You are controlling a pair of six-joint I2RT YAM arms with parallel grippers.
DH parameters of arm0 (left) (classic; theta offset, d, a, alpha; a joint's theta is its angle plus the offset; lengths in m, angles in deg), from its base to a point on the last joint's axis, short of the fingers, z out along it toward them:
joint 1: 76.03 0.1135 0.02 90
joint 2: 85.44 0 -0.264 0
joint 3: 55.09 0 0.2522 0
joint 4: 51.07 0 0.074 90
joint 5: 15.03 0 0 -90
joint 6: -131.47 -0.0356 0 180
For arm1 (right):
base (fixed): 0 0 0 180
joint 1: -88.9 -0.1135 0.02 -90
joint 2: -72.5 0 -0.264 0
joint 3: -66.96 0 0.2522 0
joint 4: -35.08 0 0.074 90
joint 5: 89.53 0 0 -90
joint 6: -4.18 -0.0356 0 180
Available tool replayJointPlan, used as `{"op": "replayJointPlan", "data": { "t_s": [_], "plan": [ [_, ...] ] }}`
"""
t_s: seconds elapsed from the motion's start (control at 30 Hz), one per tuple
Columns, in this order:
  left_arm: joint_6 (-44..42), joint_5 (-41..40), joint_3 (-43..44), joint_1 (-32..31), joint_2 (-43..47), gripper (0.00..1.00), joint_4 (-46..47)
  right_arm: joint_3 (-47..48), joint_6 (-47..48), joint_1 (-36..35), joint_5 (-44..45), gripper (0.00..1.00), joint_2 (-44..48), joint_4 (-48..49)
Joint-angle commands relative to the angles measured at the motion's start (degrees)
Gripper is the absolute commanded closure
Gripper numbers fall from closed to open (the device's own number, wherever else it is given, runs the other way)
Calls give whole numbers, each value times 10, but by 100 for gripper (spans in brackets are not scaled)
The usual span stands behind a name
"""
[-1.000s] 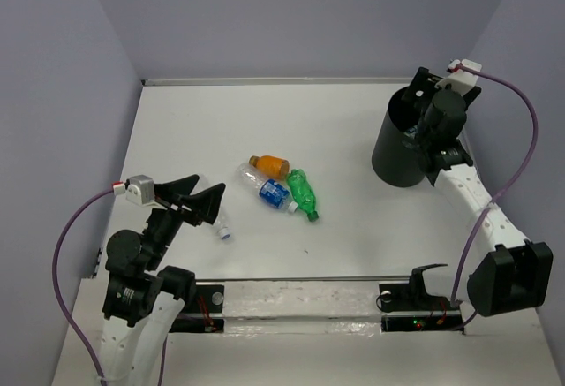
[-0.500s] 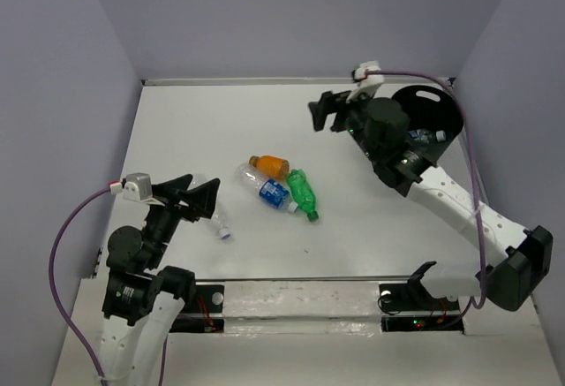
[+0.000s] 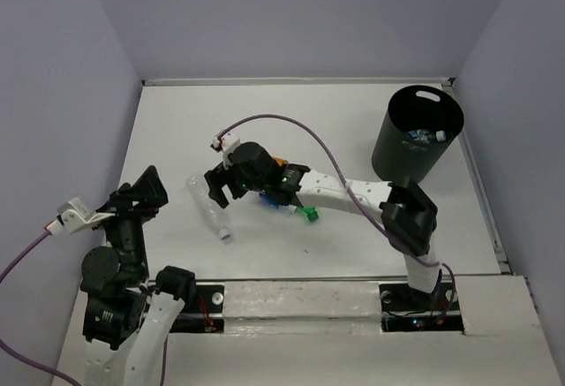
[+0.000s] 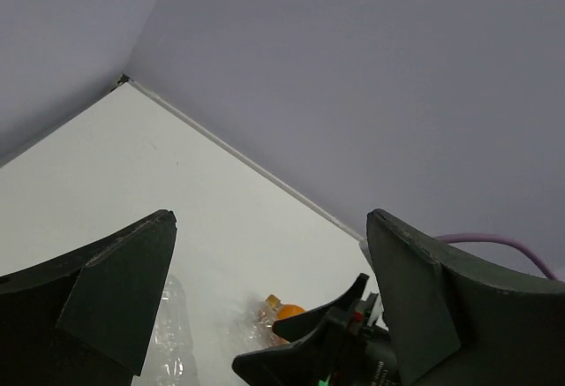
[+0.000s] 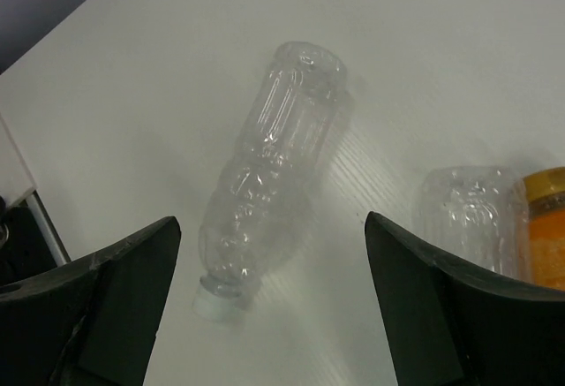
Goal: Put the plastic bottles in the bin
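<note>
A clear bottle [image 3: 206, 208] with a white cap lies on the white table at left centre. My right gripper [image 3: 219, 186] is open and empty, just above its far end. In the right wrist view the clear bottle [image 5: 267, 174] lies between the fingers of the right gripper [image 5: 271, 223], cap [image 5: 215, 301] nearest. The orange bottle [image 3: 281, 163], the green bottle [image 3: 309, 213] and the blue-label bottle [image 3: 267, 199] are partly hidden under the right arm. The black bin [image 3: 415, 139] stands at the far right with bottles inside. My left gripper [image 3: 137, 193] is open, empty, drawn back near the left wall.
The right arm stretches low across the table from its base [image 3: 413, 218] to the left centre. Purple walls enclose the table on three sides. The left wrist view shows the right gripper [image 4: 322, 351] close in front, with the orange bottle [image 4: 287, 311] behind it.
My right arm has swung from the bin across the table to above the clear bottle. My left gripper has pulled back from that bottle toward the left wall.
</note>
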Motion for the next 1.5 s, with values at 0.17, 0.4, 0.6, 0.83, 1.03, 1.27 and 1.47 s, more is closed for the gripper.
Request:
{"op": "replayJointPlan", "data": {
  "t_s": [0.17,0.4,0.6,0.83,1.03,1.27,1.47],
  "plan": [
    [-2,5,-11,-3,-1,1,13,278,28,-19,58,7,-225,-111],
    [-11,29,-7,-5,6,1,15,460,37,-19,74,7,-365,-187],
    [-13,33,-8,-5,7,1,17,478,39,-24,75,26,-393,-191],
    [-16,39,-10,-6,1,1,21,460,34,-30,68,64,-299,-140],
    [-16,38,-11,-6,3,1,24,300,71,-30,129,64,-90,-6],
    [-21,62,-23,-6,4,1,40,88,155,70,239,66,137,79],
    [-26,76,-26,-12,12,1,42,-89,206,281,297,66,332,208]
  ]
}}
